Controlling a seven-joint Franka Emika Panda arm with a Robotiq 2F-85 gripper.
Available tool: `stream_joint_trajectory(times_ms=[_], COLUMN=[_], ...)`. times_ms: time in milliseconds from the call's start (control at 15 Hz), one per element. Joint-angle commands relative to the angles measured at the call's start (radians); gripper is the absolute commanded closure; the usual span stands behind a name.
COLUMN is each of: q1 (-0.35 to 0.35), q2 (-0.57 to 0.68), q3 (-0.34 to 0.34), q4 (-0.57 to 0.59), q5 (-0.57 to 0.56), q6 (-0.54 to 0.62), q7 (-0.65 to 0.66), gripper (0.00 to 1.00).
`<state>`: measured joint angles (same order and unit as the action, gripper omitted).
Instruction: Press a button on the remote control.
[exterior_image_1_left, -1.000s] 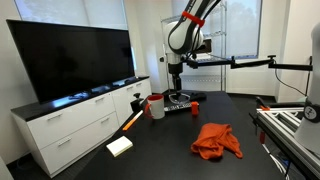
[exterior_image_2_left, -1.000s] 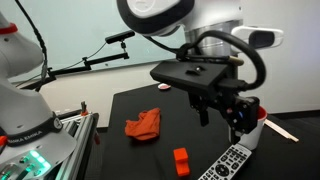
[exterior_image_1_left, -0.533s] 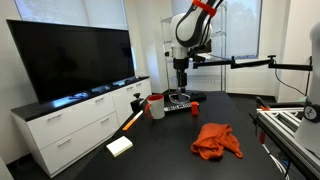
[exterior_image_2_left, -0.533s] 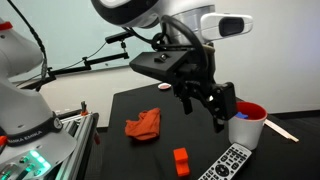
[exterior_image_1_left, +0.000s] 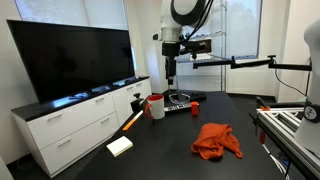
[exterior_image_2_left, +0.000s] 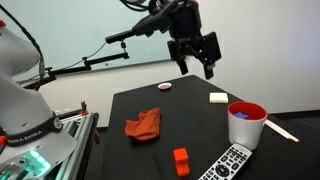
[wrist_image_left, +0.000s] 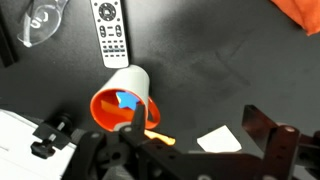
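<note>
a: where's the remote control (exterior_image_2_left: 231, 162)?
b: flat at the worktop's (exterior_image_2_left: 195, 125) near edge, between the red block (exterior_image_2_left: 181, 160) and the red-lined cup (exterior_image_2_left: 245, 124).
a: and the claw (exterior_image_2_left: 198, 66)?
b: high above, well apart from it, fingers spread and empty. i'd close them, descend straight, clear the cup and tap one key lightly.

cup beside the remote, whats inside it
A blue object sits inside the cup, against its red-orange lining. It looks like a star-shaped piece, and anything beneath it, at the cup's bottom, is covered.
</note>
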<state>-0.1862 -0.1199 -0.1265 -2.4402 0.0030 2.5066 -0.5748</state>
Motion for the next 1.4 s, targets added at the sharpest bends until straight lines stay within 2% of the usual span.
stream_joint_trajectory(times_ms=[0,200,533,1333], q1=[0.052,0.085,0.12,0.142], q2=[-0.102,-0.147,-0.19,-0.199], q3=[0.022,0.049,0.066,0.069], q4=[-0.032,-0.028,-0.021,-0.013], q5=[-0.064,-0.097,-0.094,-0.081], q6=[-0.019,-0.076,-0.177,-0.259], q7=[0.127,0.218,0.273,0.287], gripper=[0.0,0.0,0.0,0.0])
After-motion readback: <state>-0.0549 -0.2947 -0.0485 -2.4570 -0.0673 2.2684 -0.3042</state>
